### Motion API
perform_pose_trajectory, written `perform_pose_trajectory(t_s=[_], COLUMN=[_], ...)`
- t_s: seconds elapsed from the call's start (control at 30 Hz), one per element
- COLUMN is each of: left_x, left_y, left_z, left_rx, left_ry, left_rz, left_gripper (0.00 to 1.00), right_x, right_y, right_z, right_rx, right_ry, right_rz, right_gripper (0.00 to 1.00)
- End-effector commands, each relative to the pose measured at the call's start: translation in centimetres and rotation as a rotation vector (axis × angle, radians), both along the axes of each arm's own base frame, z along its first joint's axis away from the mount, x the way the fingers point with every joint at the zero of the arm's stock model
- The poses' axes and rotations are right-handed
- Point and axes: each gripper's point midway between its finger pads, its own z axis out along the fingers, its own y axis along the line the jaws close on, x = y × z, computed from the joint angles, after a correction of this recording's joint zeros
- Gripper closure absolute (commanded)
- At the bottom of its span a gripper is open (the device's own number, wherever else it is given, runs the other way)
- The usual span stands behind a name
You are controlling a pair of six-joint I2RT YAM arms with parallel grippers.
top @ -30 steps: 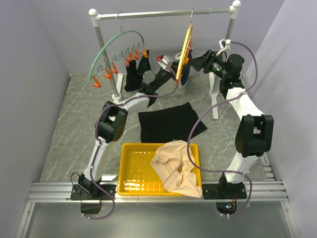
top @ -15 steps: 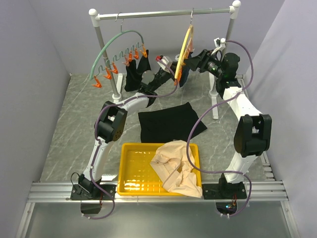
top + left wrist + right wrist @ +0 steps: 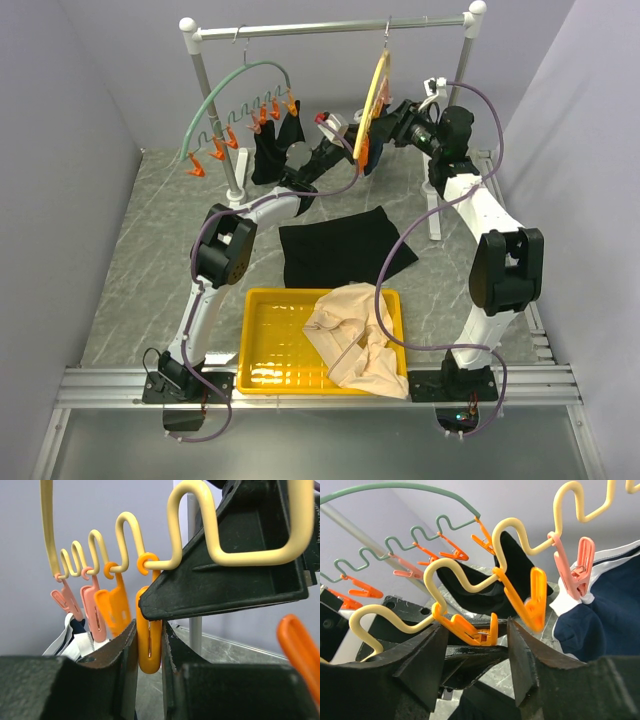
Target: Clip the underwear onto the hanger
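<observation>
Right end effector [image 3: 388, 115] has swung left onto the hanger [image 3: 379, 85], jaws apart around an orange clip [image 3: 467, 627]. My left end effector [image 3: 149, 627] pinches that same clip [image 3: 148, 655]. Underwear [image 3: 340, 250] lies flat, lengthwise across the desk [image 3: 150, 250], below both, nearer my left arm.

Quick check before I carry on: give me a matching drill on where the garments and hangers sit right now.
Things:
1. beige garment
2. navy white-trimmed garment
3. green hanger
4. pale yellow hanger

Places or states:
A. hangs on the left part of the rail
B. pinched by a pink clip
C. draped over the rim of the yellow tray
D. hangs on the right part of the rail

Pairs: 1-C, 2-B, 3-A, 4-D
</observation>
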Motion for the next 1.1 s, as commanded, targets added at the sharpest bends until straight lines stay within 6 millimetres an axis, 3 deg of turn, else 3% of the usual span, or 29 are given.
perform_pose_trajectory(t_s=[0.0, 0.47, 0.57, 0.63, 0.8, 1.03, 1.07], left_x=[-1.5, -1.1, -1.1, -1.0, -1.1, -1.0, -1.0], left_y=[0.1, 0.1, 0.0, 0.2, 0.2, 1.5, 1.7], left_z=[2.6, 2.4, 2.5, 2.5, 2.5, 2.8, 2.0], left_rx=[-0.008, 0.008, 0.006, 0.005, 0.009, 0.013, 0.031], left_ry=[-0.045, -0.053, -0.053, -0.052, -0.050, -0.010, 0.010], left_rz=[-0.023, -0.003, -0.003, 0.001, 0.000, -0.002, -0.008], left_gripper=[0.89, 0.89, 0.88, 0.84, 0.69, 0.54, 0.52], right_x=[0.3, 0.8, 0.7, 0.6, 0.8, 1.1, 1.2], right_y=[-0.1, 0.5, 0.8, 0.9, 0.7, 0.4, 0.1], right_z=[1.9, 0.4, 0.3, 0.3, 0.6, 1.5, 1.7], right_rx=[0.014, 0.023, 0.021, 0.025, 0.020, 0.025, 0.026], right_ry=[-0.031, 0.045, 0.045, 0.047, 0.032, 0.004, -0.002], right_rz=[-0.045, -0.090, -0.083, -0.081, -0.083, -0.075, -0.078], right_gripper=[0.44, 0.50, 0.60, 0.73, 0.93, 1.00, 1.00])
